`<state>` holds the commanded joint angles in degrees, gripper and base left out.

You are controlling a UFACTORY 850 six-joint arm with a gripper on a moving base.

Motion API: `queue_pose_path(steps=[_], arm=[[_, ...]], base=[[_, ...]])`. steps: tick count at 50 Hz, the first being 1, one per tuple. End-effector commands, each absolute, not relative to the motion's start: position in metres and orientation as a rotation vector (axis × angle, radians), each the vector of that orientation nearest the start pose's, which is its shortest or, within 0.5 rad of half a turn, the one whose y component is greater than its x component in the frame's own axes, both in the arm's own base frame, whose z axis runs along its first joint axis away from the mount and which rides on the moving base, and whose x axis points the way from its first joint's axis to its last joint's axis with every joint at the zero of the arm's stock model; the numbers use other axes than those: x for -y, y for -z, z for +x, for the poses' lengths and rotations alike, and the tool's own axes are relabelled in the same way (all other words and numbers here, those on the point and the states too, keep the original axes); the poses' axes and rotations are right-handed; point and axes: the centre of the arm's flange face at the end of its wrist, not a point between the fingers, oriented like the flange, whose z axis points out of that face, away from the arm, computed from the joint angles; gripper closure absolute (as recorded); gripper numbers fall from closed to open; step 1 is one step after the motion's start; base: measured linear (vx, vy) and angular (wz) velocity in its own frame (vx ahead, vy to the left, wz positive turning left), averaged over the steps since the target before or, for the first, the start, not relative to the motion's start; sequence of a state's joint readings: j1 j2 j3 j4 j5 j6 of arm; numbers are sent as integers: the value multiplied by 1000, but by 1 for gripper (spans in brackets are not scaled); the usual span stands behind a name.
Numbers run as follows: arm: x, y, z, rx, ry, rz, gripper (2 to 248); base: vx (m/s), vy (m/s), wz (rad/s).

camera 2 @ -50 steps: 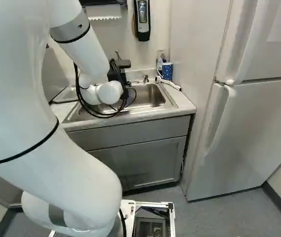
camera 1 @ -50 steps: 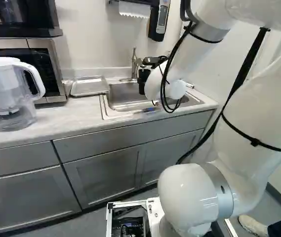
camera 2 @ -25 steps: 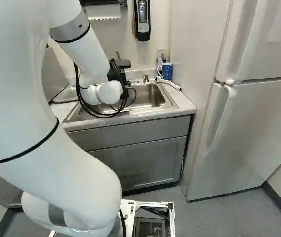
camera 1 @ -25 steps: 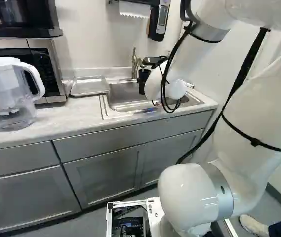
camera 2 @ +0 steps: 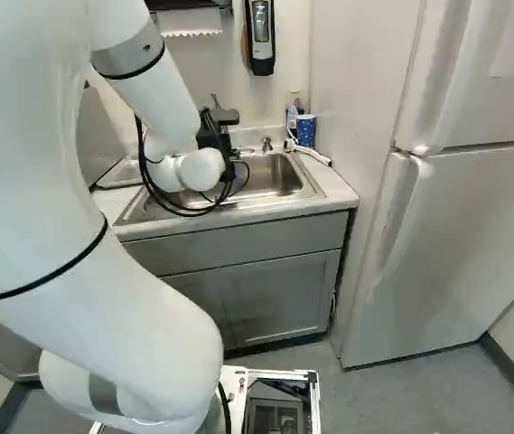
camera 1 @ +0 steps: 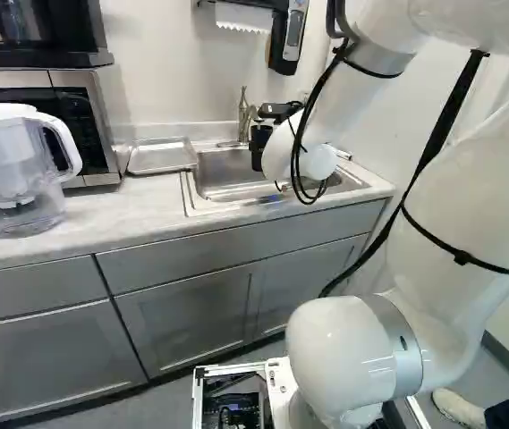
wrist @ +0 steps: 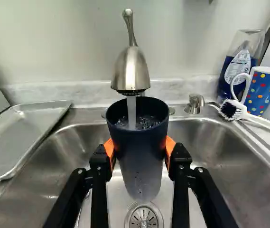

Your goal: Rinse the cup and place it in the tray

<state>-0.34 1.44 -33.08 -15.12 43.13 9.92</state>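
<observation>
Shiny rectangular metal tray [wrist: 28, 130] beside steel sink [wrist: 220, 142]: cup placement left to do. Tall dark-blue tapered cup [wrist: 138, 159] upright over sink, clamped between both orange pads [wrist: 170, 148] of black gripper [wrist: 140, 148]. Brushed-metal faucet [wrist: 131, 71] pouring into it: rinse under way, emptying left. Versus earlier base views: arm, base unshifted.

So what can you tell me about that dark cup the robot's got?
The cup is dark navy, smooth-looking and slim, narrowing toward its base, with no handle in sight. Its open mouth faces up, and a stream of water from the faucet runs into it, churning up bubbles inside. Small droplets dot its outside. The jaws grip it from both sides, orange pads against its wall, above the sink. I can't tell its material.
</observation>
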Motion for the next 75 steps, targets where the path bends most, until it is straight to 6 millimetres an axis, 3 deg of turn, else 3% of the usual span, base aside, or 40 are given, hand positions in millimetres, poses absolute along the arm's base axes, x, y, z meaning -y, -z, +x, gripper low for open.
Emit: queue_pose_path(steps=[26,53,75], arm=[[-17,-467,442,195,1867,-2357,129],[-54,-468,443,288,1829,-2312,129],[-84,-472,432,365,1806,-2263,129]], base=[[0,0,0],[0,0,0],[0,0,0]])
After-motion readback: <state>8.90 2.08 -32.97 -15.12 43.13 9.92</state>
